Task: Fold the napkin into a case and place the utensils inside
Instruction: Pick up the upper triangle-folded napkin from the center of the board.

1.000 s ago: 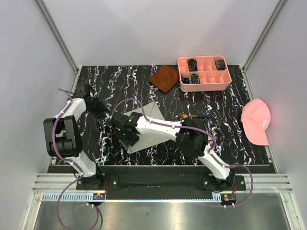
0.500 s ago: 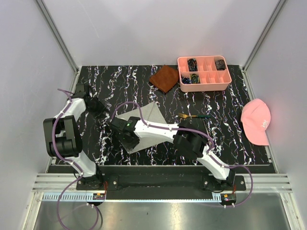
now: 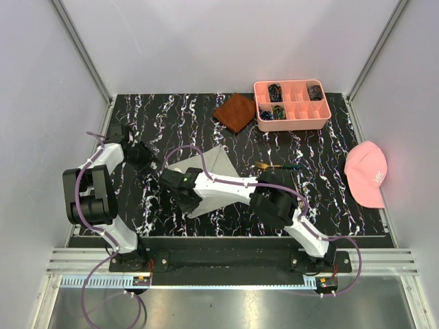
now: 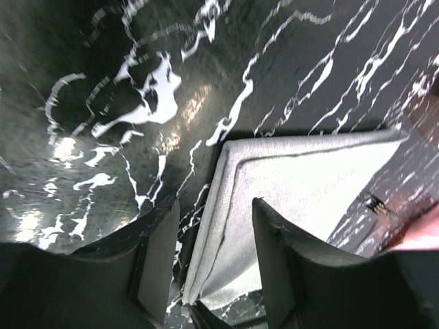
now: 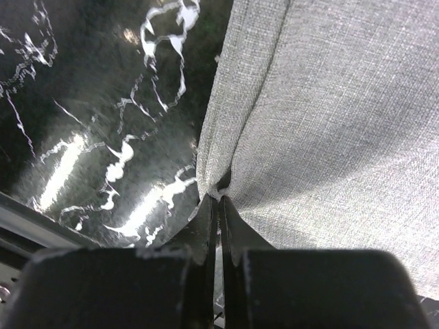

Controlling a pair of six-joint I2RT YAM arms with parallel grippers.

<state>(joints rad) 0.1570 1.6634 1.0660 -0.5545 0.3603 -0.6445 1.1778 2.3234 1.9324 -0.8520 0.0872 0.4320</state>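
Pinching a bunched fold at the near-left edge of the grey napkin (image 5: 329,116), the right gripper (image 5: 219,200) had just closed its jaws tight on the fabric. The napkin lay folded on the desk (image 3: 343,137), left of centre. The left gripper (image 4: 214,247) held its jaws wide, with the cloth's left edge still below them.

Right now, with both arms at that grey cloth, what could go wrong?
The right gripper pinches only a small pucker at the edge of the napkin; the fabric might slip free when pulled.
The left gripper is open above the napkin's layered corner; closing, it may catch only one layer.
The utensils lie close to the right arm's elbow, which could knock them.
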